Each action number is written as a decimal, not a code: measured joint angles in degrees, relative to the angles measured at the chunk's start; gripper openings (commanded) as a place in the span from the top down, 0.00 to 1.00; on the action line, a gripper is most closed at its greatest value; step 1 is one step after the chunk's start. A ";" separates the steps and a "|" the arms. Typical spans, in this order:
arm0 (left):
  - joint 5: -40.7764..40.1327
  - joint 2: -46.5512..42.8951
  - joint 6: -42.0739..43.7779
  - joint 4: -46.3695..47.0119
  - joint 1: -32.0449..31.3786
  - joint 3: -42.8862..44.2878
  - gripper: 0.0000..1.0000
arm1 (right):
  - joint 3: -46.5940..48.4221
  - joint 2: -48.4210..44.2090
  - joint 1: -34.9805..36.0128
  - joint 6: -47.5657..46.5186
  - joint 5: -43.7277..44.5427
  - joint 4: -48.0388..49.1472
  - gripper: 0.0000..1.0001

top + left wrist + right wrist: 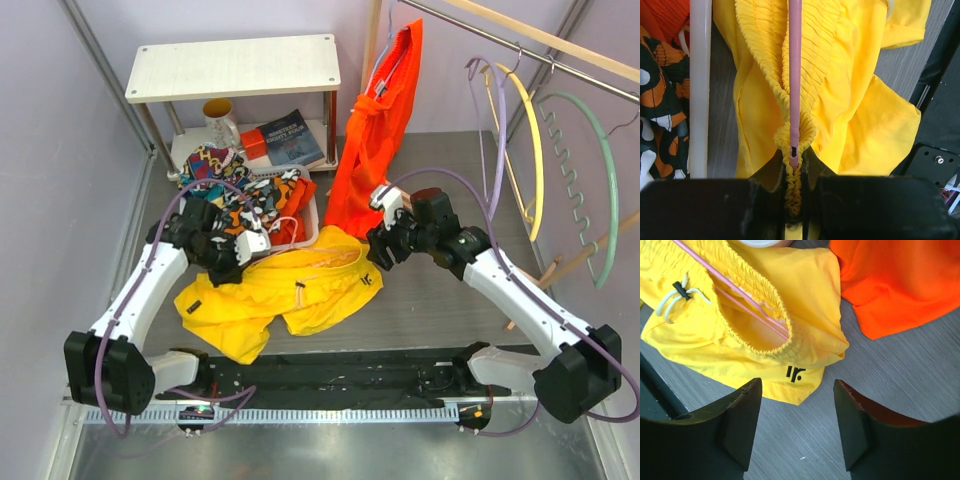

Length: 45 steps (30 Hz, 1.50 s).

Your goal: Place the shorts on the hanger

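The bright yellow shorts [300, 295] lie crumpled on the table between my arms. The thin pink hanger [795, 75] runs inside their gathered waistband. My left gripper [794, 167] is shut on the waistband's end, with the pink hanger's tip pinched in the fabric. In the right wrist view the hanger [742, 297] shows inside the open waistband, near the white drawstring [672, 299]. My right gripper [797, 390] is open and empty, hovering just off the shorts' corner with the dark logo [795, 373]. In the top view it [378, 262] is at the shorts' right edge.
An orange garment [378, 140] hangs at the back and drapes onto the table [900, 285]. A white basket [700, 85] with multicoloured patterned cloth [240, 200] sits at the left. Lilac [497, 130], yellow [536, 150] and green [603, 190] hangers hang on the right rail.
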 measured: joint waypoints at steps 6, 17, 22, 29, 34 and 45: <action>2.03 -4.15 2.89 -2.43 0.00 0.22 1.00 | 3.45 -0.74 0.04 -5.86 -5.84 -1.79 0.26; 8.90 -8.11 10.64 -11.54 -0.52 10.25 1.00 | 17.90 0.09 9.29 -18.73 -14.97 -9.97 0.31; 10.32 -7.48 10.95 -13.16 -2.99 15.39 1.00 | 24.20 0.37 14.69 -20.04 -15.41 -14.56 0.33; 10.49 -5.31 6.64 -12.79 -7.58 18.40 1.00 | 32.52 6.05 17.40 -18.05 -15.30 -15.41 0.39; 10.47 -5.03 3.08 -11.82 -8.41 18.40 1.00 | 32.83 10.25 20.72 -17.14 -14.27 -15.69 0.66; 11.47 -7.65 -0.15 -9.18 -8.66 15.45 0.78 | 31.58 10.47 21.35 -15.54 -10.03 -15.87 0.99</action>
